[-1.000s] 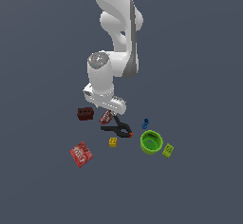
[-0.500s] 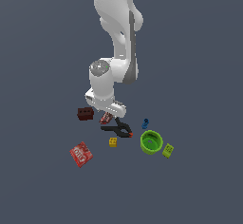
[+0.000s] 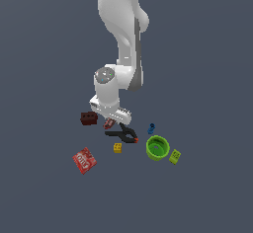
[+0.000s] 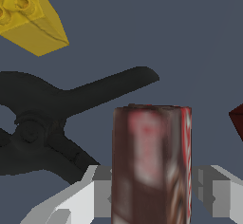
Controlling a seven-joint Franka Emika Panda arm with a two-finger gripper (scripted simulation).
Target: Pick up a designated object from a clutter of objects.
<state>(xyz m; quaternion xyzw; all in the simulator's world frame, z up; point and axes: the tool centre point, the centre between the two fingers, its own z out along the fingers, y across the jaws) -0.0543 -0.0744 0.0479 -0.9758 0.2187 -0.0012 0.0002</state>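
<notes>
The designated dark red box with white lettering (image 4: pixel 151 163) stands between my two fingers in the wrist view. One finger (image 4: pixel 102 190) and the other (image 4: pixel 211 190) stand on either side of it. In the exterior view the box (image 3: pixel 109 124) shows just under the hand, low among the clutter. My gripper (image 3: pixel 110 120) is still open around it. The black clamp (image 3: pixel 123 135) lies right beside it, also in the wrist view (image 4: pixel 52 123).
A maroon brick (image 3: pixel 89 118) lies to the exterior view's left of the hand. A yellow brick (image 3: pixel 117 148) (image 4: pixel 28 16), a bright red packet (image 3: pixel 84 160), a green bowl (image 3: pixel 157 147), a lime brick (image 3: pixel 174 156) and a blue piece (image 3: pixel 151 128) lie around.
The hand has come down a little over the dark red box. The clutter has not moved.
</notes>
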